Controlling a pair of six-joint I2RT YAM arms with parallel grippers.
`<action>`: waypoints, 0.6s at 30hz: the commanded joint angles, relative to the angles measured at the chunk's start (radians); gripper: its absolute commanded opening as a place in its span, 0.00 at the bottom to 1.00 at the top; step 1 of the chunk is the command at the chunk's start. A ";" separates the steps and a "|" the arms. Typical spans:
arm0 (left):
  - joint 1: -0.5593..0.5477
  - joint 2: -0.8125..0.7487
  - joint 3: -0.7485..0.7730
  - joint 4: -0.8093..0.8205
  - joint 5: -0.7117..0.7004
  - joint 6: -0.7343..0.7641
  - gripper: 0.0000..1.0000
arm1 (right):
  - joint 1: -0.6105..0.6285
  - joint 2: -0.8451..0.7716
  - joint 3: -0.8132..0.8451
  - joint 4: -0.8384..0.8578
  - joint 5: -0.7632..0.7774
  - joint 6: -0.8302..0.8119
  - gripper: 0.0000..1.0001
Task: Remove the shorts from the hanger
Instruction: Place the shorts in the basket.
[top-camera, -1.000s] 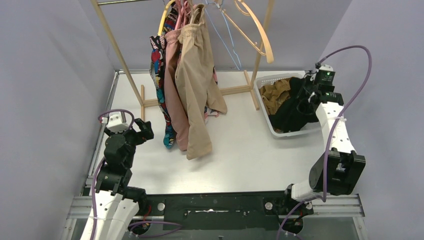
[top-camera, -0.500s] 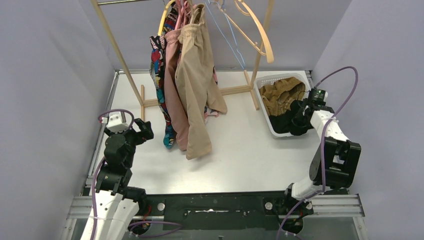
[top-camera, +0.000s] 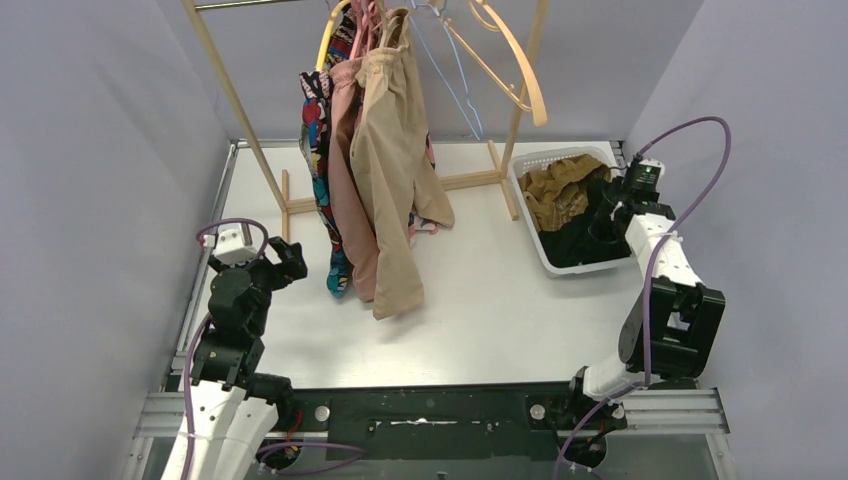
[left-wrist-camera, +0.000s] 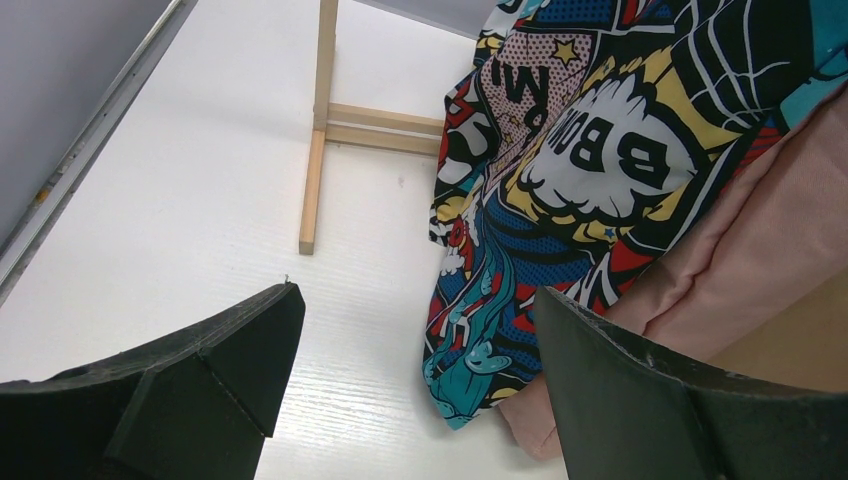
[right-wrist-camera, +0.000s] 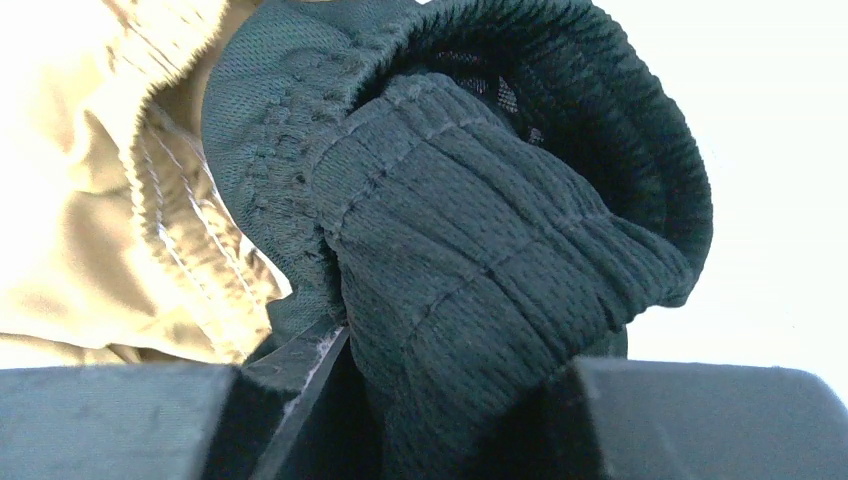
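Note:
Comic-print shorts (top-camera: 318, 130), dusty pink shorts (top-camera: 345, 190) and beige shorts (top-camera: 390, 170) hang together on hangers from the wooden rack (top-camera: 235, 100). My left gripper (top-camera: 285, 262) is open and empty, held up over the table, just left of them. In the left wrist view the comic-print shorts (left-wrist-camera: 590, 150) and pink shorts (left-wrist-camera: 760, 230) hang ahead of its jaws (left-wrist-camera: 418, 295). My right gripper (top-camera: 610, 205) is over the white basket (top-camera: 530, 165), shut on the waistband of the black shorts (right-wrist-camera: 480, 230). Mustard-brown shorts (top-camera: 560, 185) lie in the basket, and show in the right wrist view (right-wrist-camera: 90, 200).
Empty wooden hangers (top-camera: 515, 70) and a blue wire hanger (top-camera: 455, 70) hang at the rack's right end. The rack's foot bar (left-wrist-camera: 312, 180) lies on the white table near my left gripper. Grey walls close in on both sides.
My right gripper came down with the black shorts to the basket's front, then moved back and up a little over the basket's right side. The left arm and hanging shorts have not moved.

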 joint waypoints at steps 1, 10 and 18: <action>0.009 -0.009 0.009 0.063 0.010 0.001 0.86 | -0.003 -0.038 -0.021 0.194 0.007 0.036 0.07; 0.010 -0.015 0.007 0.062 0.016 -0.001 0.86 | -0.009 0.143 -0.168 0.231 -0.130 0.160 0.09; 0.009 -0.019 0.007 0.063 0.015 -0.001 0.86 | -0.011 0.059 -0.199 0.165 0.017 0.144 0.14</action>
